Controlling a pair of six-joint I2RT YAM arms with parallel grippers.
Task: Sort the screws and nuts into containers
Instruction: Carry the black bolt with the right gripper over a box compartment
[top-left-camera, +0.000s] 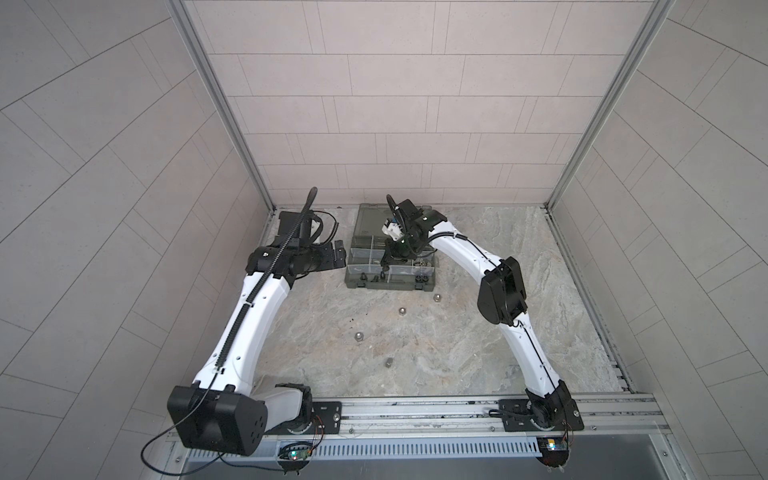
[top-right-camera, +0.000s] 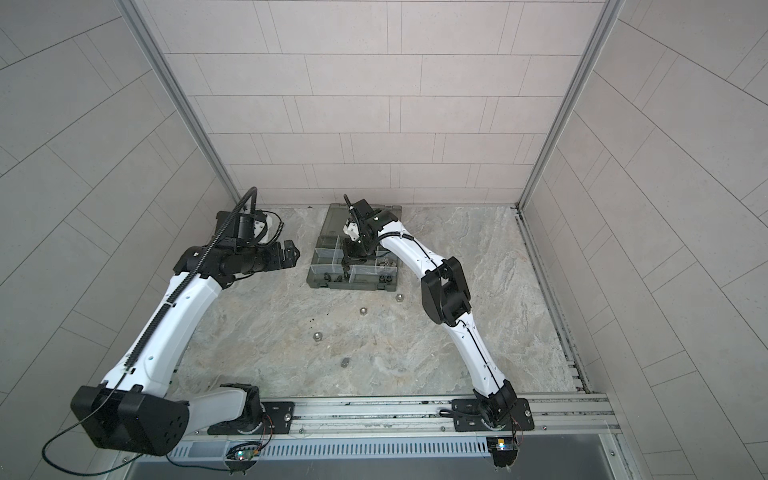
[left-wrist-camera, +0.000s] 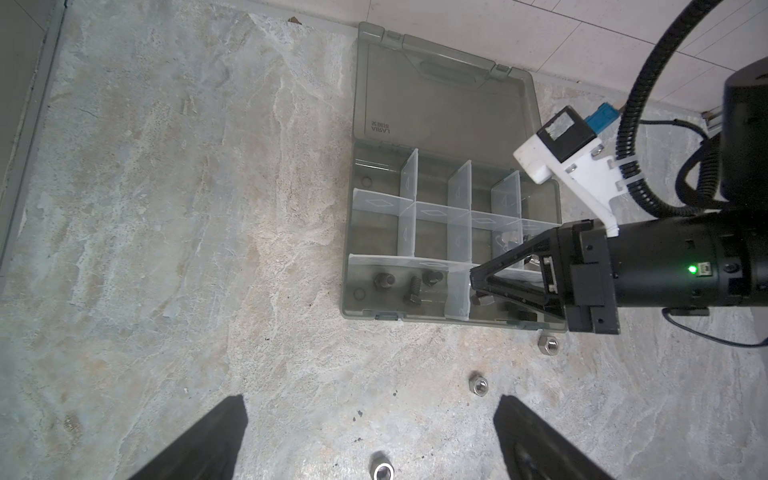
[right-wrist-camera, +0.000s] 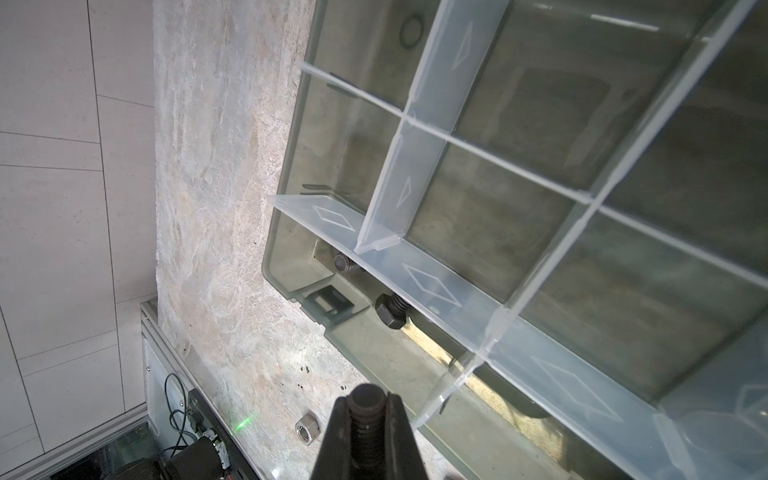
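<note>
- Left tool hangs released, jaws wide with nothing between them, over the bare tabletop just left of the case (idle, by the look of it).
- Behind the case its lid lies flat open. The left cell of the near row holds three screws, lying at odd angles. The cells behind it look empty.
- Right tool is clenched on one screw. The screw's long axis runs along the fingers and its end pokes past the tips.
- That tip stands at the short divider closing the screw cell on its right, so in both top views the cell lies just to the tool's left. My judgement is that a small shift that way should come before letting go (how high the tip stands I cannot tell).
- Right of the divider, the near row holds black pieces and the middle row holds silver pieces, both too small to name.
- Four nuts lie loose on the tabletop in front of the case, strung from its right corner towards the left arm. The empty left tool seems better placed for them.
</note>
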